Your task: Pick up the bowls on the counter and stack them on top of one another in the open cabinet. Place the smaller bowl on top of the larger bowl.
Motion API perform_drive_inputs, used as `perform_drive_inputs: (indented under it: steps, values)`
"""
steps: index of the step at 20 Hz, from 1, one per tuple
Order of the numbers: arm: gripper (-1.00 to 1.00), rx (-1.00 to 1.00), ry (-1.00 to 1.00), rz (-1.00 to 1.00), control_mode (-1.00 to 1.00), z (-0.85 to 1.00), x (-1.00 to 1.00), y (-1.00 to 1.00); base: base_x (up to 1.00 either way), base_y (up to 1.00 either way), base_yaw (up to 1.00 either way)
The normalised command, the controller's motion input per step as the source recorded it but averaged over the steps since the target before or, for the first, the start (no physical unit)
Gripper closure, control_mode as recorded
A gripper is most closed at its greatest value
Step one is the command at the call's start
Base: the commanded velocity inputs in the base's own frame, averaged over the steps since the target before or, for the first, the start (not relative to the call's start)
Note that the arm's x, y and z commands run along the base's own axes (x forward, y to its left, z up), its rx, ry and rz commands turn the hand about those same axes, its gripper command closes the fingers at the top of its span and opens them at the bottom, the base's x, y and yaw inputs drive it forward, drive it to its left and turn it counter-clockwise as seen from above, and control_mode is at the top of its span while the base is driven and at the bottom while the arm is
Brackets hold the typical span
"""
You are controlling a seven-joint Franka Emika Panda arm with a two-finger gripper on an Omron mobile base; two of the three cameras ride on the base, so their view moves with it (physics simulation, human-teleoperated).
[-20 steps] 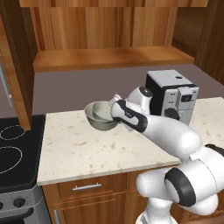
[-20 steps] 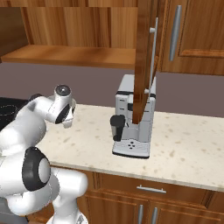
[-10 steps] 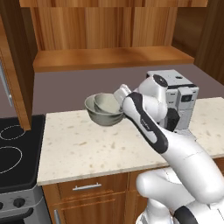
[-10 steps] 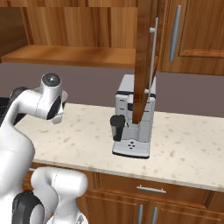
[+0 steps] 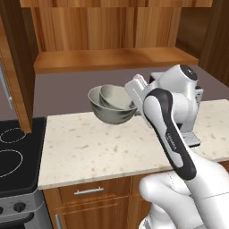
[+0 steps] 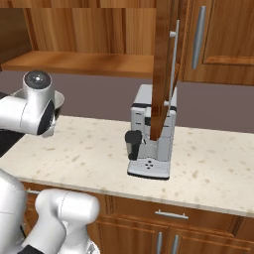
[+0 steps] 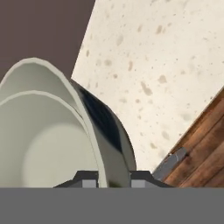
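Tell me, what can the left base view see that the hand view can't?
Only the left base view has the open cabinet with its shelf, the black stovetop, the coffee machine and the arm lifting the bowls above the counter. Only the hand view has the gripper fingertips pinching the larger bowl at its rim. Both share the smaller bowl nested inside the larger one, the speckled counter and a drawer handle.

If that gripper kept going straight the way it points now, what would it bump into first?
Probably the speckled counter: the hand view looks past the gripper, shut on the larger bowl, at the stone beyond. Depth there is unclear.
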Motion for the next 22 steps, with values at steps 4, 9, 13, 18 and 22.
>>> perform_drive_inputs:
  steps: [4,9,13,18,22]
  values:
    - [1.0,0.0,-0.11,0.0,-1.0,0.7,-0.74,-0.12,0.0,0.0,0.0]
    - [1.0,0.0,-0.17,0.0,-1.0,0.83,-0.68,-0.14,0.0,0.0,0.0]
    - [1.0,0.0,-0.24,0.0,-1.0,0.86,-0.37,-0.15,0.0,0.0,0.0]
    - [1.0,0.0,-0.16,0.03,-1.0,0.62,-0.01,-0.15,0.0,0.0,0.0]
    - [1.0,-0.01,-0.11,0.01,-1.0,0.39,0.11,-0.2,0.0,0.0,0.0]
